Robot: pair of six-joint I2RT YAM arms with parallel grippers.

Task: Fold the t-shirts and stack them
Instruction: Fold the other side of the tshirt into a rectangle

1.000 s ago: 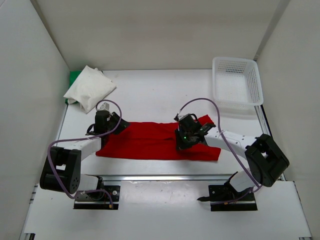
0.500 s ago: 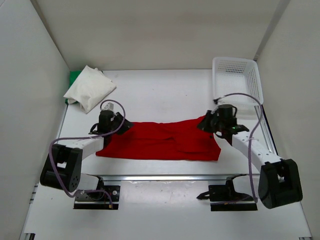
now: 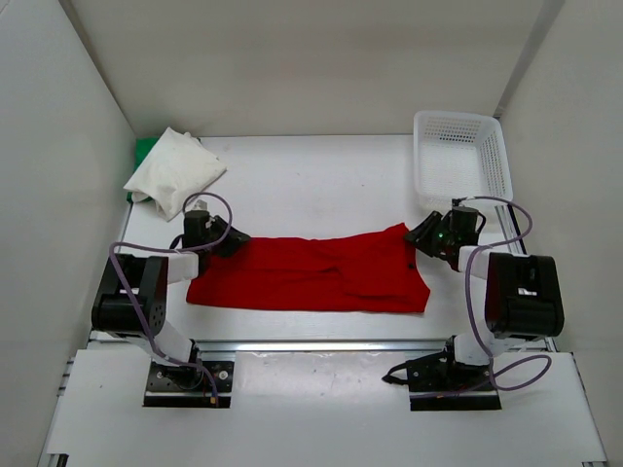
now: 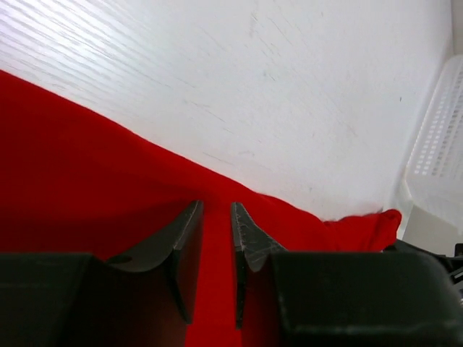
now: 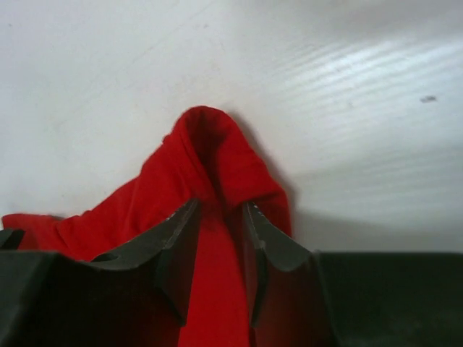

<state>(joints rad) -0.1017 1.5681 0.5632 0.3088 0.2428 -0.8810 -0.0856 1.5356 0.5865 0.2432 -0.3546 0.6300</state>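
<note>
- Lies spread as a long flat band across the middle of the white tabletop (image 3: 311, 185), between the two arms: plain red soft cloth t-shirt (image 3: 311, 274).
- Runs from the left gripper (image 4: 215, 206) at its far left corner to the right gripper (image 5: 220, 206) at its far right corner.
- Shows, in the left wrist view, the left gripper's jaws a little apart and low over flat red cloth, with red visible in the narrow gap.
- Shows, in the right wrist view, the right gripper's jaws parted too, flanking a small raised peak of red cloth; cannot tell whether touching it.
- Sits folded at the far left corner of the table: plain white soft cloth t-shirt (image 3: 175, 170), resting on a bright green t-shirt (image 3: 143, 151), visible only as a sliver by the wall.
- Stands at the far right corner, just beyond the right gripper and apart from the red cloth: white plastic mesh basket (image 3: 458, 115).
</note>
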